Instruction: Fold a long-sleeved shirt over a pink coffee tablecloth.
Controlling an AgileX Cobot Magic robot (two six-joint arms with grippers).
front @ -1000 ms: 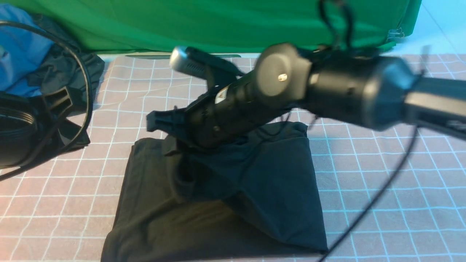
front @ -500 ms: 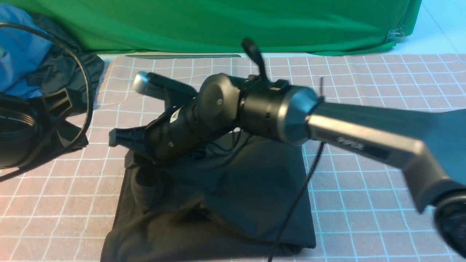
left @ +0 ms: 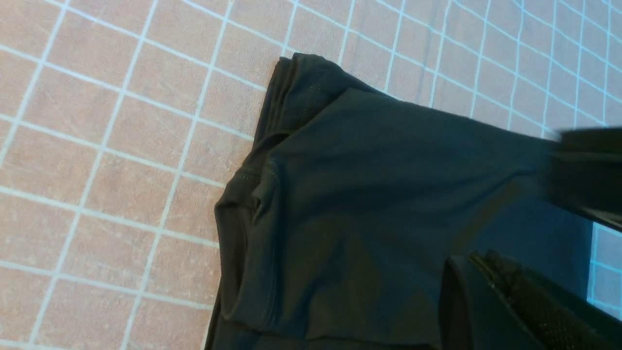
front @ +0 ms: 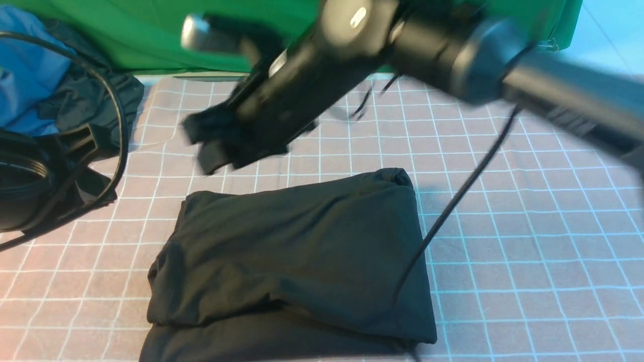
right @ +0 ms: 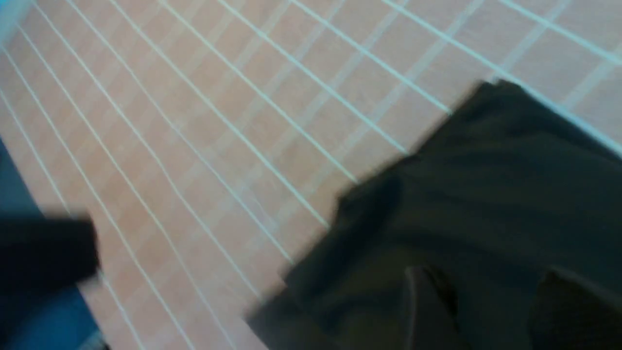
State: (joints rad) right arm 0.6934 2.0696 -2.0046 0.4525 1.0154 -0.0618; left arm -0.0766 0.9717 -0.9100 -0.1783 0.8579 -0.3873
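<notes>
- Right gripper (front: 206, 143): jaws apart (blurred), empty, clear of the shirt (front: 297, 251).
- Left gripper (left: 478, 260): jaws together.
- Shirt lies folded on the pink cloth (front: 528, 226); green cloth (front: 302, 35) behind.

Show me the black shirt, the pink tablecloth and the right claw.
black shirt (front: 302, 251), front view, folded top layer.
pink tablecloth (front: 528, 226), front view, bare grid squares.
right claw (front: 209, 143), front view, between its fingertips.

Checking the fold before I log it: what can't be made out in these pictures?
- Shirt: near edge cut off by the front view's bottom edge.
- Right gripper: motion-blurred in front view; fingertip detail lost.
- Left gripper: mostly cut off at its wrist view's corner.
- Right wrist view: blurred throughout; shirt seams unreadable.
</notes>
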